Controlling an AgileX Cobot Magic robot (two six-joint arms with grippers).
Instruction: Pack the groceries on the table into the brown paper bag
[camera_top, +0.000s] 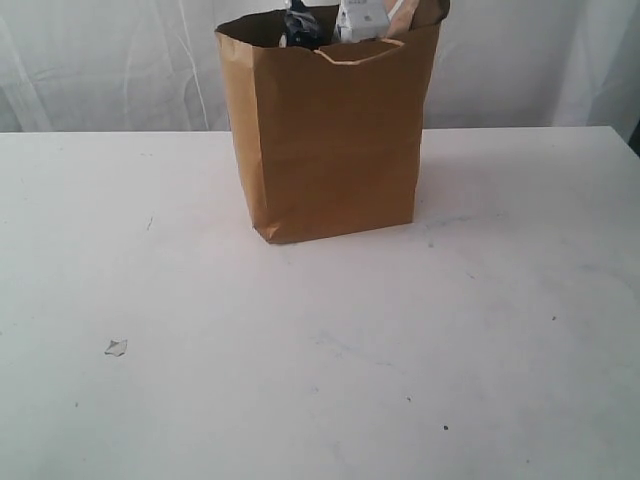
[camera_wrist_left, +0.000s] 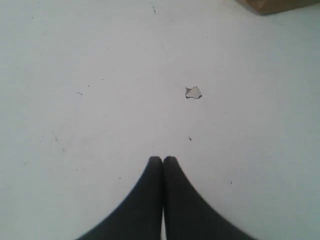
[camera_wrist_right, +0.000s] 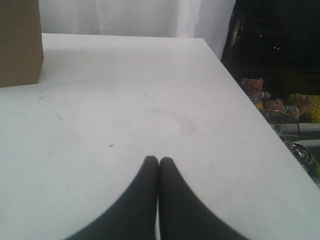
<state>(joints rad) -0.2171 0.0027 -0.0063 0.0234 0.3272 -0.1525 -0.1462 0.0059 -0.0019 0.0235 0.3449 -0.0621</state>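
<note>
Bag (camera_top: 330, 140) of groceries (camera_top: 358, 20) stands on the counter (camera_top: 450, 350), midway along its far edge.
Label print is too small to read. The left end effector (camera_wrist_left: 162, 159) and right end effector (camera_wrist_right: 159, 159) are each pressed together, holding nothing, over open counter well apart from the bag.

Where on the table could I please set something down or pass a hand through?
The table is bare in front of the brown paper bag, a wide patch toward the camera, and on both sides of it. Only a small pale scrap lies front left. The crowding is at the bag's mouth, where groceries poke above the rim.
</note>
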